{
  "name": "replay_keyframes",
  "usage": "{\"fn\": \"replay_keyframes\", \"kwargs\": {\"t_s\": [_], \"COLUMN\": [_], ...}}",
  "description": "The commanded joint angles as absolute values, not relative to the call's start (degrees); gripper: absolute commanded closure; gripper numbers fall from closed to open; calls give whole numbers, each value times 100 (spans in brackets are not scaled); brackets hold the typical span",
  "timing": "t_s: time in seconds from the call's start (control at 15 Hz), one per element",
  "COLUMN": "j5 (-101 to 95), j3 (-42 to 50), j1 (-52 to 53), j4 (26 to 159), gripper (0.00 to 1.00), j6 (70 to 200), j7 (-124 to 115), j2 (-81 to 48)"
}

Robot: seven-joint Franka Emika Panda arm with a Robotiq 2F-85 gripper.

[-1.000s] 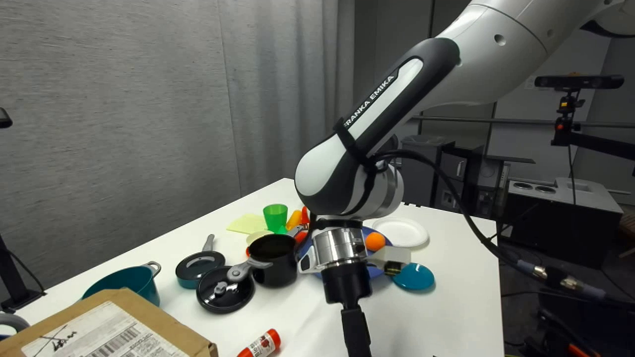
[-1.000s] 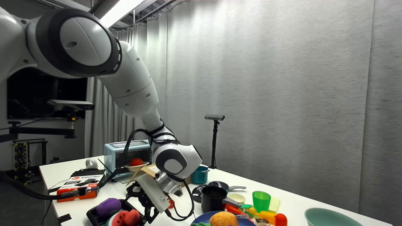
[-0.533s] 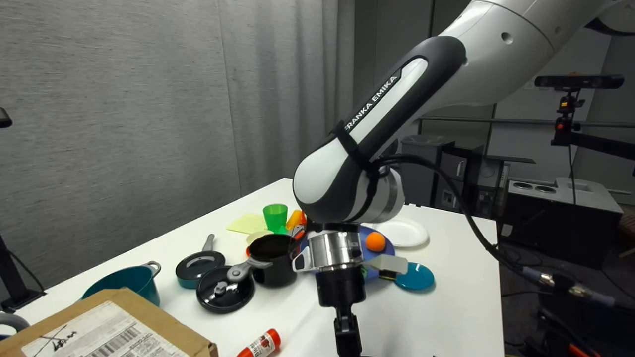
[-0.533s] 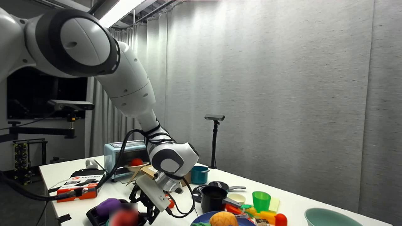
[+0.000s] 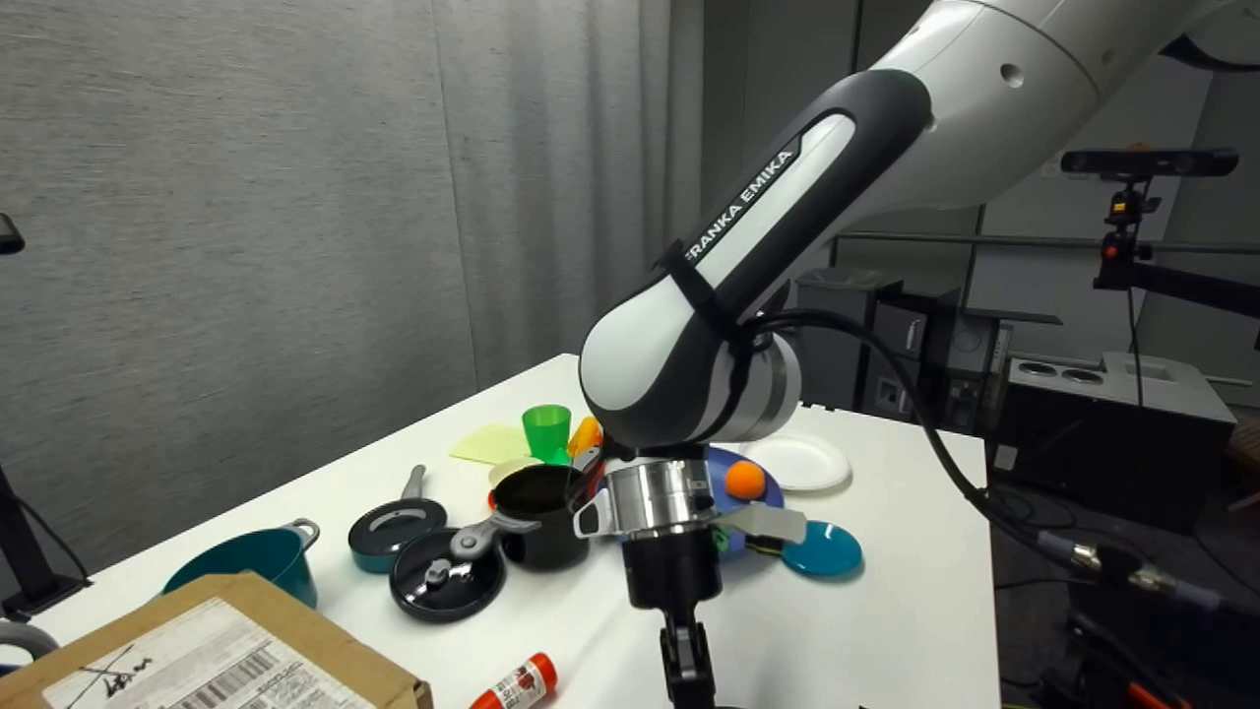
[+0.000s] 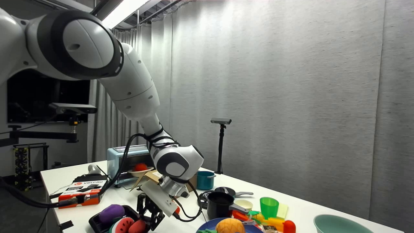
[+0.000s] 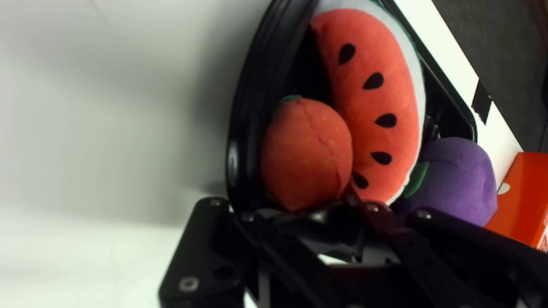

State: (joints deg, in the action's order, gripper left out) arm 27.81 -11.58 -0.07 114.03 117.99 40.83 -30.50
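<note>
In the wrist view my gripper [image 7: 302, 208] reaches over the near end of a black tray [image 7: 262, 77]. Its jaws are shut at the lower end of a red toy strawberry [image 7: 306, 149]. The right fingertip pokes in between the strawberry and a plush watermelon slice [image 7: 385, 98]; the left fingertip is dark and hard to make out. A purple plush fruit or vegetable [image 7: 456, 184] with a green leaf lies to the right, apart from the jaws. In an exterior view the gripper [image 6: 148, 217] slants down to the strawberry [image 6: 137, 226], beside the watermelon slice [image 6: 123, 225].
An orange-and-white box [image 6: 81, 195] and a light blue toaster oven [image 6: 113, 166] stand behind the tray. A black pot [image 5: 541, 522], pan lid [image 5: 448, 591], cardboard box [image 5: 217, 650] and blue plate [image 5: 771, 495] share the table. A green cup [image 6: 269, 207] stands farther off.
My jaws have come together at the strawberry, which now sits slightly lower in an exterior view. The arm has shifted a little sideways and then nearly stopped.
</note>
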Motion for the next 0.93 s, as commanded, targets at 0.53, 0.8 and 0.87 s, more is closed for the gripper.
{"fn": "replay_keyframes", "kwargs": {"t_s": [0.53,0.8,0.87], "j5": [1757,786,625], "j3": [-1092,-928,-893], "j1": [363,667,723], "j4": [11475,11441,11466], "gripper": [100,58,51], "j6": [11882,11613,11508], "j7": [3055,1664,1346], "j2": [-2406,-2553,-2569]}}
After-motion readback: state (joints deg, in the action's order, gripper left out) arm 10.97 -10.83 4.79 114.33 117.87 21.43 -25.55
